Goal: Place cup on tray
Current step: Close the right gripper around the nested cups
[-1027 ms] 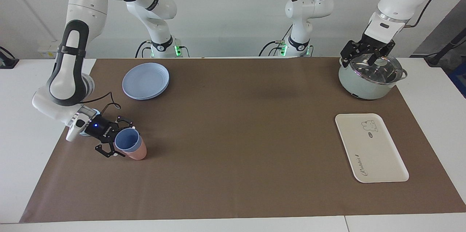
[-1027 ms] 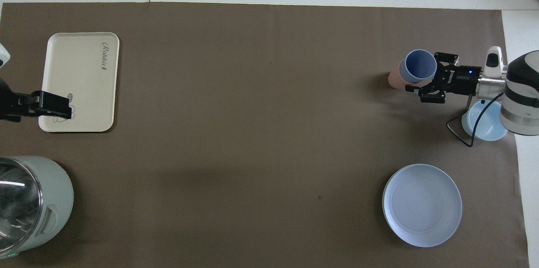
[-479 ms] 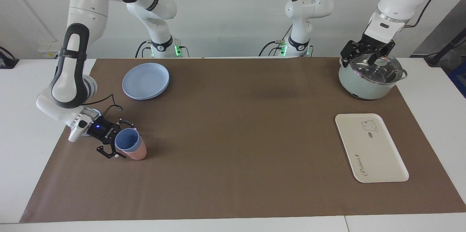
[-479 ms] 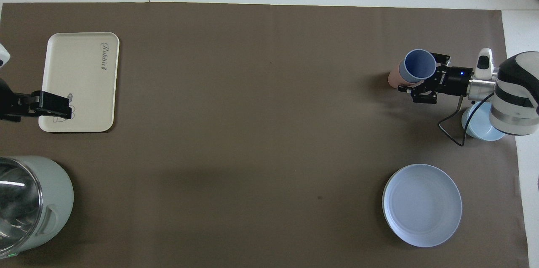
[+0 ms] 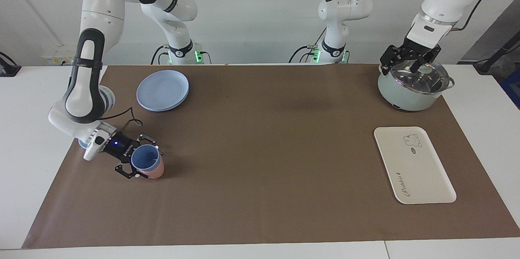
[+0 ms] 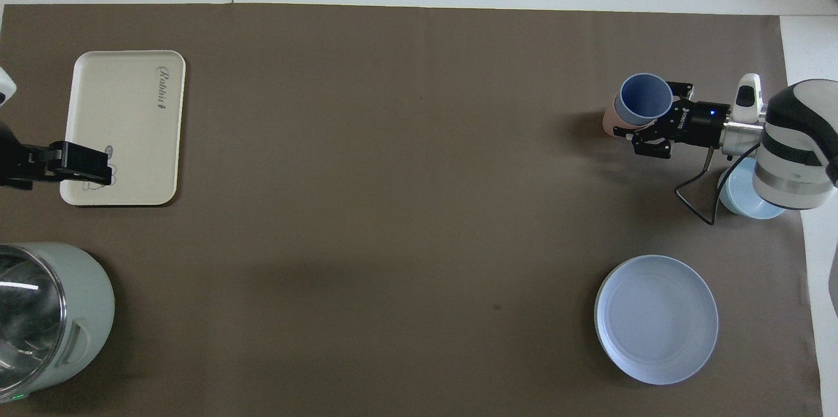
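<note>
Early stage. Your right gripper [image 5: 140, 161] is at the cup [image 5: 145, 158], which sits nested in a pink tumbler [image 5: 154, 170] near the right arm's end of the desk; its fingers flank the cup, whether clamped I cannot tell. The tray [image 5: 422, 177] lies bare toward the left arm's end. Your left gripper [image 5: 410, 60] waits high near the tray. Lifting, carrying and placing remain.

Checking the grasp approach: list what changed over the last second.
The right end effector, fingers spread, slid along the table closer around the periwinkle-blue plastic cup, which sits nested in the salmon-pink tumbler; nothing lifted. The left end effector, the pale-green glass-lidded pot, the cream rectangular tray and the round blue plate stayed put.
</note>
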Controlling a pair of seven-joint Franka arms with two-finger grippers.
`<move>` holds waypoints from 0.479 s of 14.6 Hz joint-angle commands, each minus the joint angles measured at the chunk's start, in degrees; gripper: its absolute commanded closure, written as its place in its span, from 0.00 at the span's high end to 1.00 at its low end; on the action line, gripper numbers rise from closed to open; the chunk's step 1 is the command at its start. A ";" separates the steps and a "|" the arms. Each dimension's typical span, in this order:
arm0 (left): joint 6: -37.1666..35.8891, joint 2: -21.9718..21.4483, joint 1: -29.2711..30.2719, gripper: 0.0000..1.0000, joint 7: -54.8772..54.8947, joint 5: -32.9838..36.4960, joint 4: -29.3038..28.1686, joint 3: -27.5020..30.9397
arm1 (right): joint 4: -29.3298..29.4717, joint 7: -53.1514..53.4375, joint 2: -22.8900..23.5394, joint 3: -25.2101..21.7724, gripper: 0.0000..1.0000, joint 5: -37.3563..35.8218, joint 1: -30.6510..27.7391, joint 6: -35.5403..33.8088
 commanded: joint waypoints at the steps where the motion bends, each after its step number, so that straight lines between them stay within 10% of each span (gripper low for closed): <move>1: -0.31 -0.98 0.41 1.00 -0.34 0.85 -0.57 -0.25 | -0.78 -2.29 -0.11 0.23 0.00 1.94 -0.59 0.80; 7: 0.39 -1.07 -0.11 1.00 -0.51 0.76 -0.65 -0.43 | -0.43 1.12 -3.26 0.23 0.00 0.98 0.11 0.98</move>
